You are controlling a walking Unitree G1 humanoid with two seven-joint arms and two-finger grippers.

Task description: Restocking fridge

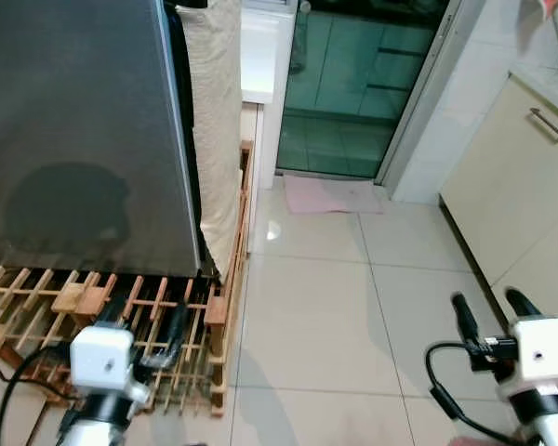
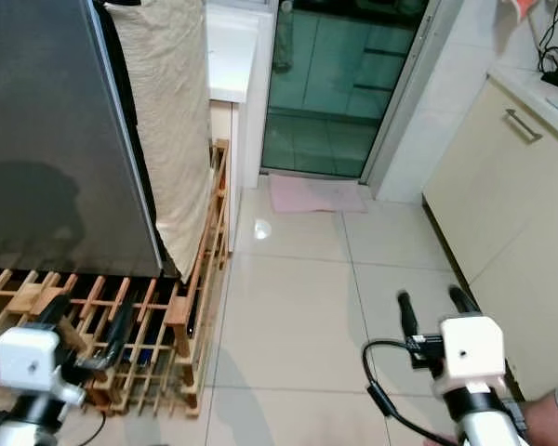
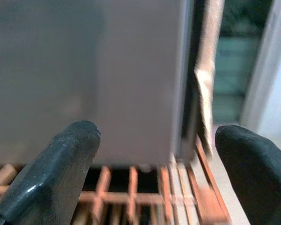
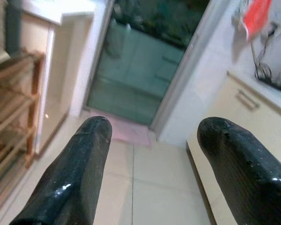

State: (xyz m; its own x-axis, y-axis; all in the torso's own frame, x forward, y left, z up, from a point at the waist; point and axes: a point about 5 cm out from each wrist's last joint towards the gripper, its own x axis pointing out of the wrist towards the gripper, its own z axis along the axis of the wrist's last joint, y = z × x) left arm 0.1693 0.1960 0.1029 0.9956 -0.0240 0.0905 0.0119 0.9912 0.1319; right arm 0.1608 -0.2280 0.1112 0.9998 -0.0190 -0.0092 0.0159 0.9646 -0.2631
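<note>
We stand on a pale tiled floor (image 1: 307,307) with the fridge (image 1: 84,130) ahead and to our left, its grey steel side or door face turned toward us and no handle or door seam that we can make out from here. A cream cloth (image 1: 214,121) hangs down along its right edge, and a low wooden slatted rack (image 1: 121,307) sits at its foot, running along the base and reaching out toward the floor. Our left gripper (image 1: 163,334) hovers low over that rack, just in front of the fridge's bottom edge; in its wrist view the two black fingers (image 3: 61,164) stand well apart with nothing between them, aimed straight at the steel face and its right corner. Our right gripper (image 1: 488,314) is held out over bare tiles, well apart from the fridge, its fingers (image 4: 75,173) likewise spread and empty, pointing toward the glass sliding door (image 1: 363,84) and the pink mat (image 1: 330,195) before it, with a cream cabinet (image 1: 511,177) on its right. We carry no goods to stock yet, and none are in sight. What the coming move turns on, as we judge it: the fridge lies to the left and stands tall and upright, so the left arm is far the nearer, and it probably has to find the door edge near the cloth-covered corner before anything can go in.
</note>
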